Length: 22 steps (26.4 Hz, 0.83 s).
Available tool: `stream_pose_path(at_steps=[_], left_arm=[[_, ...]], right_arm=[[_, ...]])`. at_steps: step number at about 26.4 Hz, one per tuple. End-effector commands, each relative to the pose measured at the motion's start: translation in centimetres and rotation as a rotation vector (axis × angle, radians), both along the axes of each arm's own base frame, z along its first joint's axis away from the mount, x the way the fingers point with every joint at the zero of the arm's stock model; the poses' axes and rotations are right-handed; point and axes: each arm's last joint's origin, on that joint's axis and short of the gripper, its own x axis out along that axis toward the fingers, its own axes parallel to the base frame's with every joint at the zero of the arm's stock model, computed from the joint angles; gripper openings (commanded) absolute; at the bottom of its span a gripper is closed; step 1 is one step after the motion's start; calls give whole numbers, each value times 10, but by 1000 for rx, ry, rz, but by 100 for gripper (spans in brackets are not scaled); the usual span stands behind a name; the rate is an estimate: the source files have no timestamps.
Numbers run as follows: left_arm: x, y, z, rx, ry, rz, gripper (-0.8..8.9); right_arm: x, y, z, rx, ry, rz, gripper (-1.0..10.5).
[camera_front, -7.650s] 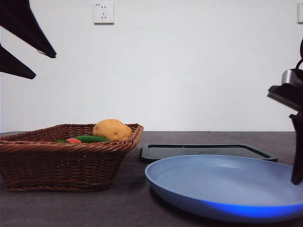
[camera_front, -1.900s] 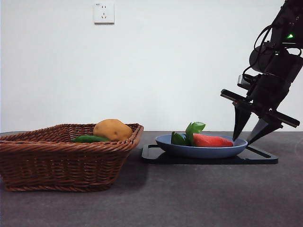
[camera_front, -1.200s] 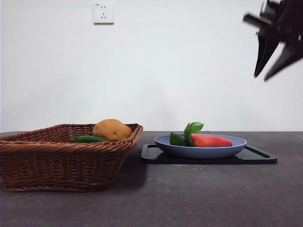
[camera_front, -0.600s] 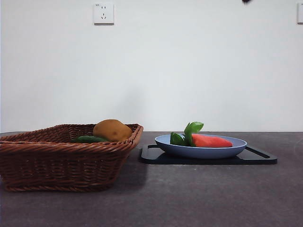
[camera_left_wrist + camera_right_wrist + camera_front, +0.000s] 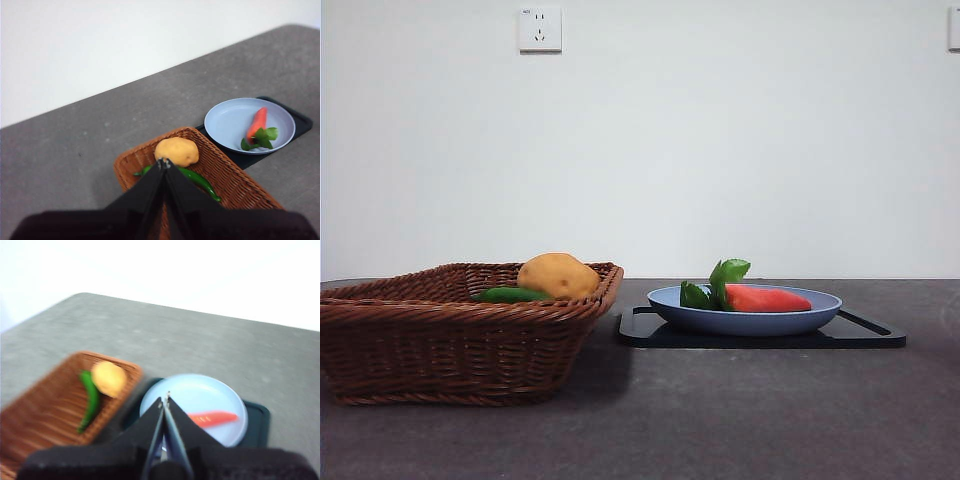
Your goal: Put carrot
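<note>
Now the smooth orange-red, green-topped carrot (image 5: 765,297) lies on the plate (image 5: 720,320), both tools (image 5: 164,162) (image 5: 165,399) closed, empty.

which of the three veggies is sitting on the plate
The carrot, orange-red with green leaves, lies on the blue plate; the potato and long green vegetable are in the wicker basket.

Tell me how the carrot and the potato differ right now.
The carrot is orange-red, long and tapered with green leaves; the potato is tan-yellow and rounded. The carrot lies on the blue plate over the black tray; the potato sits in the wicker basket beside a green vegetable. Neither is held.
</note>
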Motion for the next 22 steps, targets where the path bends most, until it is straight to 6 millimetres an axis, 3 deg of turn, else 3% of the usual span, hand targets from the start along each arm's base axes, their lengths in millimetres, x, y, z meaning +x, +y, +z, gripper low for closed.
stream_pose_path(at_steps=[1,6,22], left_arm=[[-10,5,-14,-96,-5,-12,6],[-17,6,-29,-154,29,-121,6],[-13,2,-31,-157,71,-146,8]], right_arm=[[-5,-2,-24,16,-36,2,3],[-8,-6,-47,59,6,-21,4],[-8,-6,-48,43,9,-14,4]])
